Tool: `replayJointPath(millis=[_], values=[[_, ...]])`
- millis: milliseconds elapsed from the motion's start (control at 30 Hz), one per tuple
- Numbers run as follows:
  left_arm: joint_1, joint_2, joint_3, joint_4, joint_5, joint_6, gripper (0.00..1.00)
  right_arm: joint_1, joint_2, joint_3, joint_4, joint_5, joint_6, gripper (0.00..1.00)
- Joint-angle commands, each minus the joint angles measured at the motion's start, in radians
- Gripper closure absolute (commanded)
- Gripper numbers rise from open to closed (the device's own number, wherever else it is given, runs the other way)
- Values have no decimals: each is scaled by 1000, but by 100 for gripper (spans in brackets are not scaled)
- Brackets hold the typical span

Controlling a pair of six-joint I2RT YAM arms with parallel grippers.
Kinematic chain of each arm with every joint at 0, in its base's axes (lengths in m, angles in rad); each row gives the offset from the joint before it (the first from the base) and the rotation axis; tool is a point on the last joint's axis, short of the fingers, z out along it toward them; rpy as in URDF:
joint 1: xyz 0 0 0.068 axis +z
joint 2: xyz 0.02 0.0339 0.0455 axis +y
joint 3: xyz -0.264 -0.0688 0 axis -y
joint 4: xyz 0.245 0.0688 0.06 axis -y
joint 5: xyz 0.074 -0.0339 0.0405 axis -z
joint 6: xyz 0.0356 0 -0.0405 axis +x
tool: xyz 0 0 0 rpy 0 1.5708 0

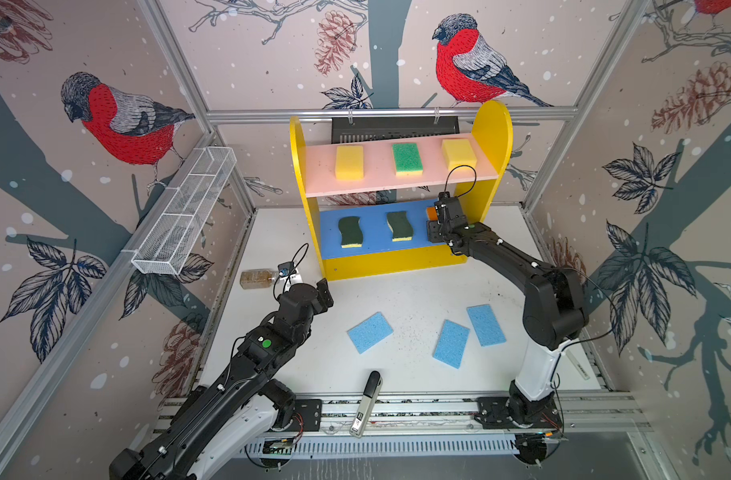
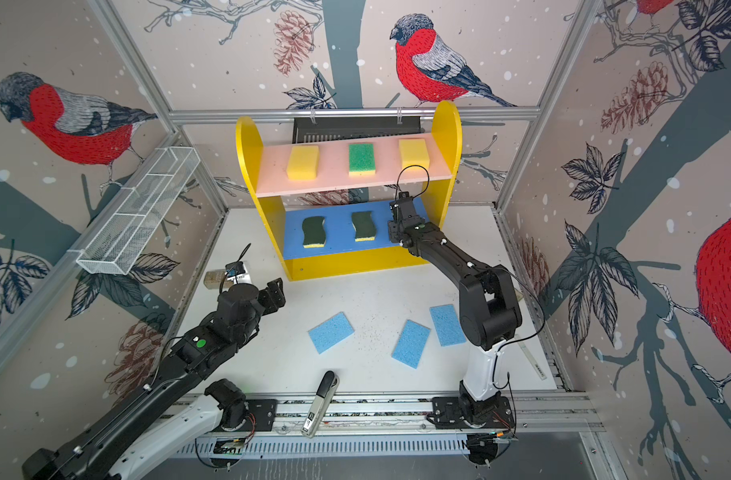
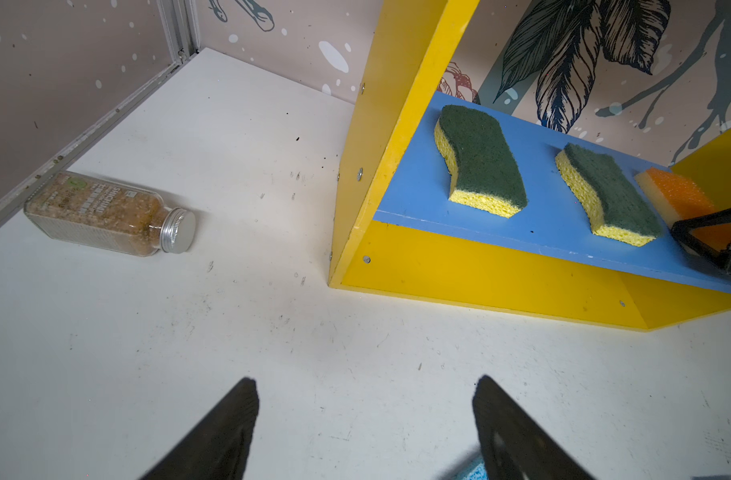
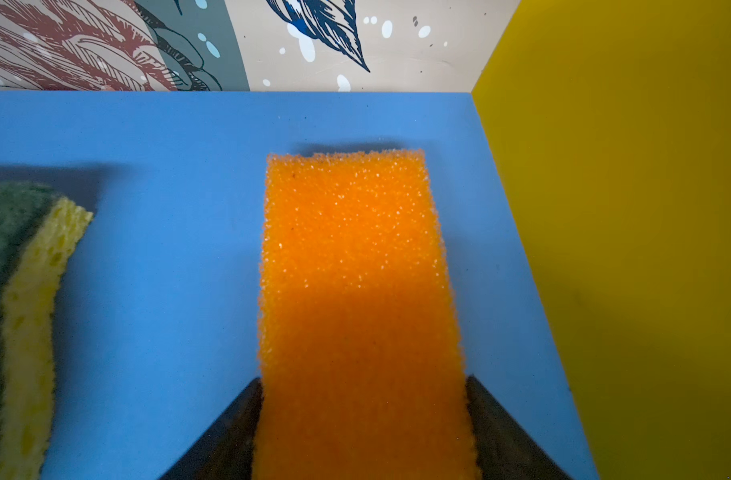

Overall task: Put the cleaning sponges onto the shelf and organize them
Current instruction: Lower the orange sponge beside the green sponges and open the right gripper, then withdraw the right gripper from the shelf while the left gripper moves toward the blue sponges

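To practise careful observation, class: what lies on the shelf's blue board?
On it: left green sponge, middle green sponge, and orange sponge at the right end. The right hand straddles it, covering most of it from above.

Six sponges (image 1: 407,158) on shelf (image 1: 397,262), three blue sponges (image 1: 370,332) outside

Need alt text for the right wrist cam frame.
An orange-topped sponge lies on the shelf's blue lower board, its near end between the fingers of the right gripper; whether they grip it is unclear. A dark green sponge lies apart on one side, and the yellow side panel stands on the other.
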Motion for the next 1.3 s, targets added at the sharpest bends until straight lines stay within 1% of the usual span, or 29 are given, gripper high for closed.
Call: replayJointPath(millis=[0,267,600,733,1033,1267], values=[[4,7,6,29,14,5,18,0,-4,0,-19,2,11,25],[2,17,12,35,22,5,18,0,-16,-5,-25,10,13,22],[3,1,13,28,27,5,18,-1,-39,-9,-31,20,11,21],[2,1,19,23,28,8,18,0,-51,-10,-30,9,11,19],[2,6,29,12,31,11,18,4,-91,-20,-29,-40,9,17],[3,10,39,1,32,28,18,9,-133,-48,-33,-53,15,16]])
